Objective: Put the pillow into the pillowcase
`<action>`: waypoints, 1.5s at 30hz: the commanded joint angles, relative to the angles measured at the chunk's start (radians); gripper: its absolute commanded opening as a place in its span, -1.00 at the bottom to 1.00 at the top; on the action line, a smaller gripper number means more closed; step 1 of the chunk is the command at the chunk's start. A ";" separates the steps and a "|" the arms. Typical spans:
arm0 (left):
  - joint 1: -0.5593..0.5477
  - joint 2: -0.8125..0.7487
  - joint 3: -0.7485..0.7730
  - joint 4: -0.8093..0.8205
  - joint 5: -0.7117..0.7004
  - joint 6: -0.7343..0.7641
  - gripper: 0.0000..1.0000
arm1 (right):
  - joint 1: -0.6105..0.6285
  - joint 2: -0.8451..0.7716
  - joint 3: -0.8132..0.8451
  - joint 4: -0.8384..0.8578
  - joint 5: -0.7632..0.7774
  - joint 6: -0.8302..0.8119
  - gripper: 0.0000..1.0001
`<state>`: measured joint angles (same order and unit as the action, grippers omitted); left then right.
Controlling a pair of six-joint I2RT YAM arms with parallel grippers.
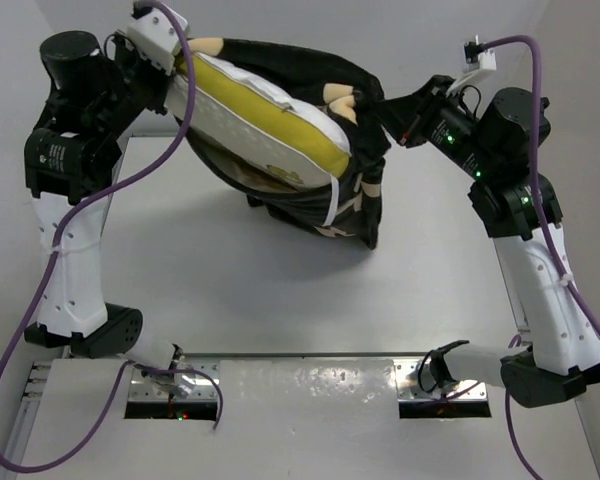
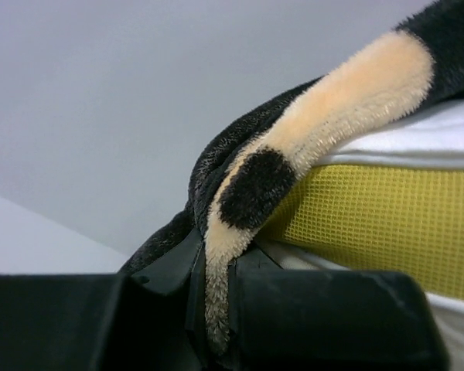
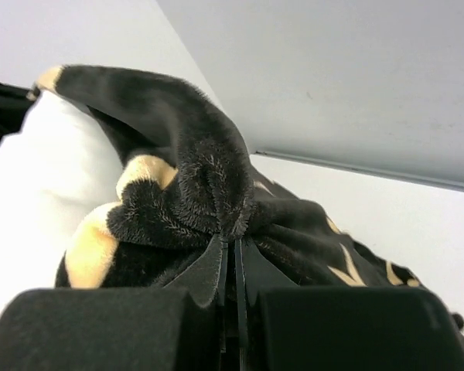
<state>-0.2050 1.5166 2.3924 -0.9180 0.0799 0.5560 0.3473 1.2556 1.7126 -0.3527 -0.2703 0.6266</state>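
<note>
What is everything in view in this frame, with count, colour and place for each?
Pillow: one, cream-white with a mustard-yellow side band, lifted over the far side of the table, partly inside the pillowcase.
Pillowcase: one, black with tan motifs, wrapped around the pillow, its loose end hanging to the table.
Table: one, pale grey, under everything.
Base plate: one, shiny metal, near edge between the arm bases.
Cables: two, purple, one along each arm.
Left arm: one, white and black, left side; left jaws shut on the pillowcase's edge.
Right arm: one, white and black, right side; right jaws shut on bunched pillowcase fabric.
</note>
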 commanded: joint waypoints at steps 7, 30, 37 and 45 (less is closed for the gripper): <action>-0.043 0.083 -0.190 0.073 0.156 -0.027 -1.00 | -0.120 0.083 -0.067 0.268 -0.017 0.205 -1.00; -0.067 0.212 -0.628 0.257 0.330 -0.007 0.05 | -0.321 0.154 -0.093 0.253 -0.121 0.318 -1.00; 0.006 0.197 -0.634 0.251 0.357 0.054 0.32 | -0.327 0.165 -0.080 0.230 -0.138 0.314 -1.00; 0.099 0.168 -0.628 0.191 0.463 0.120 0.48 | -0.327 0.182 -0.047 0.207 -0.144 0.311 -1.00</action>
<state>-0.1528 1.7313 1.7473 -0.6933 0.4580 0.6373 0.0273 1.4506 1.5955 -0.2138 -0.4065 0.9241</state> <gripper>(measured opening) 0.722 0.009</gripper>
